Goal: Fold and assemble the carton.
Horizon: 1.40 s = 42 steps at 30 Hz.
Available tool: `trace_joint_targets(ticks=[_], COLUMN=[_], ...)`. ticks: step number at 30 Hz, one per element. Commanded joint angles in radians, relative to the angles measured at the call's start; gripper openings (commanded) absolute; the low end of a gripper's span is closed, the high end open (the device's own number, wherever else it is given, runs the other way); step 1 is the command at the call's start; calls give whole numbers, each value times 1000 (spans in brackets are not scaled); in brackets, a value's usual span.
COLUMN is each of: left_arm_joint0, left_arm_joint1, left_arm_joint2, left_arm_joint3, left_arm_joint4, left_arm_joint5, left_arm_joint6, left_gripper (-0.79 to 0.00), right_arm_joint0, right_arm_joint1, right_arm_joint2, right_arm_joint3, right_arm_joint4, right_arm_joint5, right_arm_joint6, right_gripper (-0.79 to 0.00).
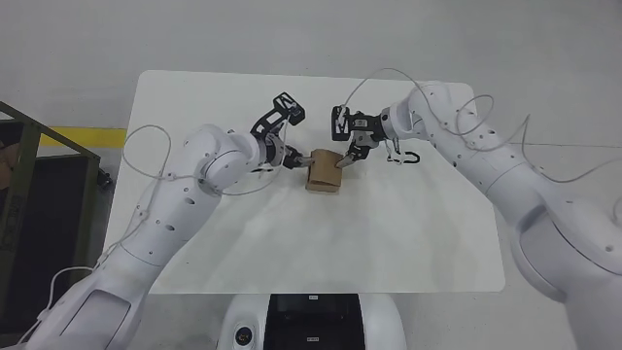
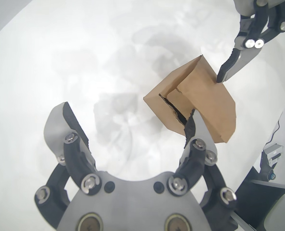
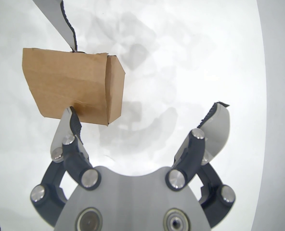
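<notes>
A small brown cardboard carton [image 1: 324, 173] stands partly folded near the middle of the white table [image 1: 292, 243], with a flap gaping along one seam [image 2: 173, 109]. My left gripper [image 2: 130, 115] is open beside it, and one of its fingertips [image 2: 191, 121] rests at that open seam. My right gripper [image 3: 145, 109] is also open on the opposite side, one of its fingertips [image 3: 71, 115] pressing the carton's [image 3: 68, 85] broad face. In the top view the left gripper [image 1: 294, 159] and right gripper [image 1: 348, 154] flank the carton.
A small black hook-shaped cable loop hangs from the right wrist. A dark framed cart [image 1: 39, 190] stands off the table's left side. Bare tabletop stretches in front of the carton toward the near edge.
</notes>
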Motion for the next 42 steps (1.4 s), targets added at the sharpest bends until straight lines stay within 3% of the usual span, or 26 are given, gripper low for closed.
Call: trace_joint_targets(ticks=[1, 30, 42], left_arm_joint0=[0, -32, -32], left_arm_joint1=[-1, -15, -9], left_arm_joint2=[3, 33, -21], left_arm_joint3=[8, 78, 53], left_arm_joint4=[0, 20, -2], left_arm_joint5=[1, 8, 11], left_arm_joint6=[1, 16, 18], left_gripper=[0, 0, 0], right_arm_joint0=[1, 21, 27], right_arm_joint1=[-1, -22, -32], right_arm_joint2=[-3, -51, -48], right_arm_joint3=[1, 21, 45], right_arm_joint4=[1, 3, 26], right_arm_joint5=[0, 0, 0], right_arm_joint6=[0, -21, 12], right_gripper=[0, 0, 0])
